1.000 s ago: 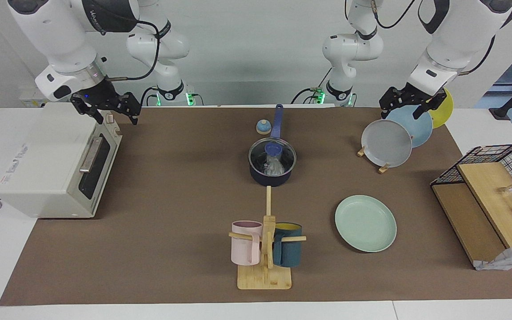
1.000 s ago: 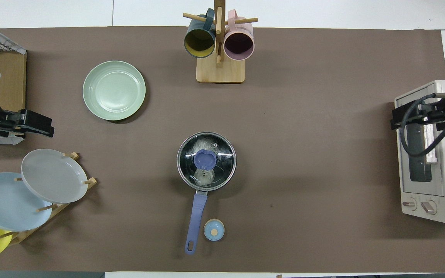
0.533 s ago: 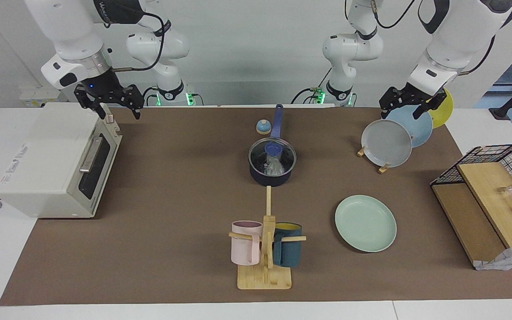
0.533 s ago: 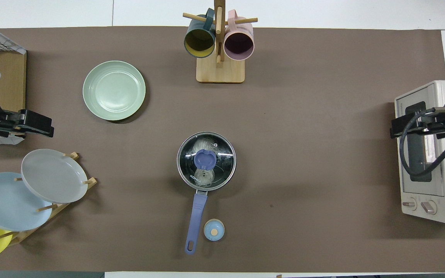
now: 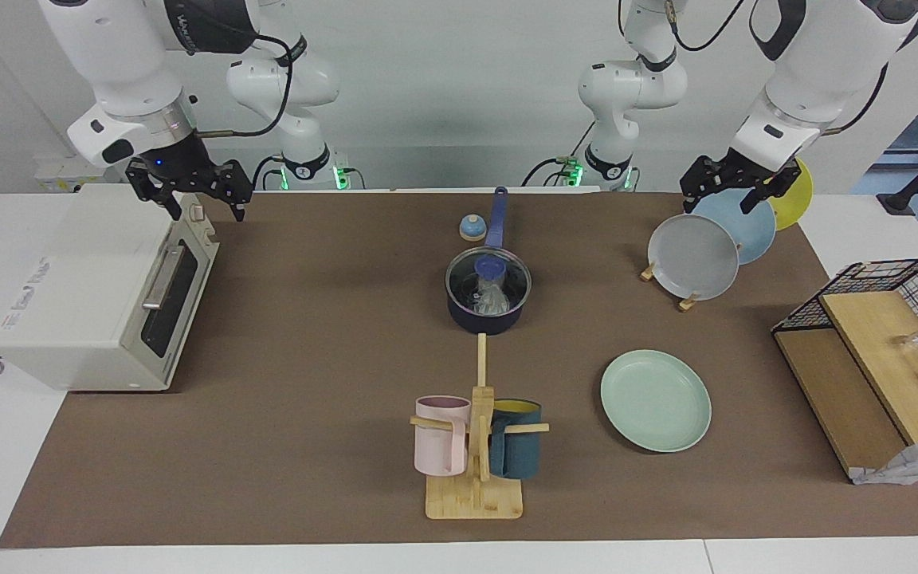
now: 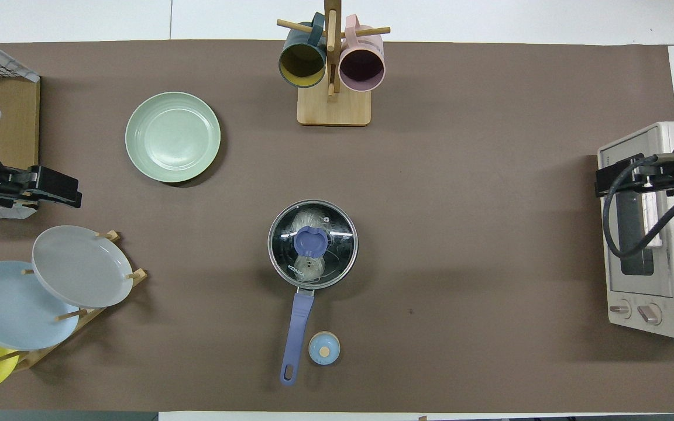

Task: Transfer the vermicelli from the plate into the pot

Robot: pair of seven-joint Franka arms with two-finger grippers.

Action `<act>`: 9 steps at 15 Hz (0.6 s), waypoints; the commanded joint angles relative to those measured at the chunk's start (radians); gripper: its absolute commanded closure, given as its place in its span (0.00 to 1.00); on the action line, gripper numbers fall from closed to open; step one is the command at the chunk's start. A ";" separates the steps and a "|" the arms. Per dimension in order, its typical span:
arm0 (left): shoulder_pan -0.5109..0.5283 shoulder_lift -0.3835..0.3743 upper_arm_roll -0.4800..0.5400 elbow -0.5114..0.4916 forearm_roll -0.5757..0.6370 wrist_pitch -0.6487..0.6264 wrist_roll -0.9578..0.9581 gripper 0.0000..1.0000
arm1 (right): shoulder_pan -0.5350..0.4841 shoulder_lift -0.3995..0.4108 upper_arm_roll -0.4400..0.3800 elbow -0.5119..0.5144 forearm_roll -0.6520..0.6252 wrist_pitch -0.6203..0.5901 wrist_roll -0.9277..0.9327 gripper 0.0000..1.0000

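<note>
The dark navy pot (image 5: 488,312) (image 6: 312,244) stands mid-table with a glass lid (image 5: 488,275) on it, its long blue handle (image 6: 296,333) pointing toward the robots. The white vermicelli (image 6: 303,223) (image 5: 494,300) shows through the lid, inside the pot. The mint-green plate (image 5: 655,400) (image 6: 172,137) lies bare, farther from the robots and toward the left arm's end. My right gripper (image 5: 205,209) hangs open above the toaster oven's corner, holding nothing. My left gripper (image 5: 722,203) hangs open above the upright plates, also holding nothing.
A white toaster oven (image 5: 92,287) sits at the right arm's end. A wooden rack holds a pink mug (image 5: 441,434) and a teal mug (image 5: 516,449). Grey, blue and yellow plates stand in a rack (image 5: 694,255). A wire basket (image 5: 905,279) and a small blue knob (image 5: 472,228) are nearby.
My right gripper has barely moved above the toaster oven. The left arm, pot, lid and plate have not moved.
</note>
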 commanded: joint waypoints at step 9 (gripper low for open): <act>0.010 -0.013 -0.004 -0.015 -0.012 0.003 -0.003 0.00 | -0.015 0.010 0.007 0.019 0.003 -0.001 -0.031 0.00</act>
